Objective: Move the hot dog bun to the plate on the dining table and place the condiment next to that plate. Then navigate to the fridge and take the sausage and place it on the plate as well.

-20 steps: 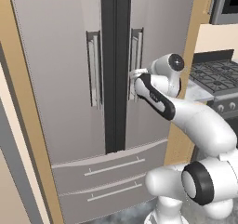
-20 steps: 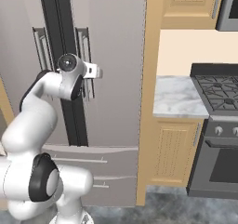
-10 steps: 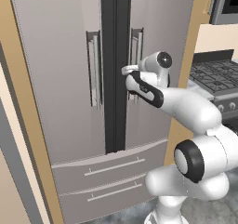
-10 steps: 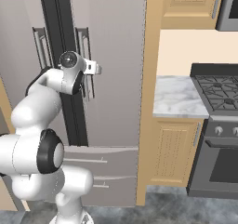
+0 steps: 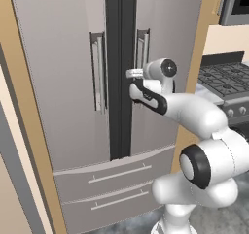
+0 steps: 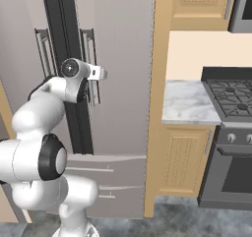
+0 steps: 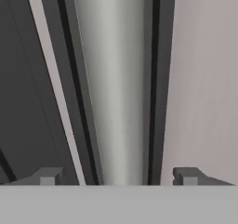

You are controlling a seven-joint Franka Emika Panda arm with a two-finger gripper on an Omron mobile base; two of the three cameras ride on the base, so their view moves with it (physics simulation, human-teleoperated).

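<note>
The fridge (image 5: 63, 82) stands right in front of me, tall and grey, with both doors closed (image 6: 123, 59). My gripper (image 5: 137, 82) is at the vertical handle (image 5: 142, 48) of the right door, about halfway up it. In the hand view this handle (image 7: 116, 79) runs up between my fingertips (image 7: 46, 176), one on each side with a gap to the bar; the gripper (image 7: 116, 175) is open. From the right base view, the hand (image 6: 98, 74) is against the same handle (image 6: 88, 49). The hot dog bun, plate, condiment, dining table and sausage are out of view.
The left door's handle (image 5: 98, 73) is just across the dark centre strip. Two freezer drawers (image 5: 116, 179) lie below the doors. To the right are a marble counter (image 6: 187, 103) on a wooden cabinet (image 6: 184, 155) and a stove (image 6: 231, 91).
The hand has moved a little left onto the right door's handle, and the arm's elbow has swung over. The fridge doors stay closed and the base has not moved.
</note>
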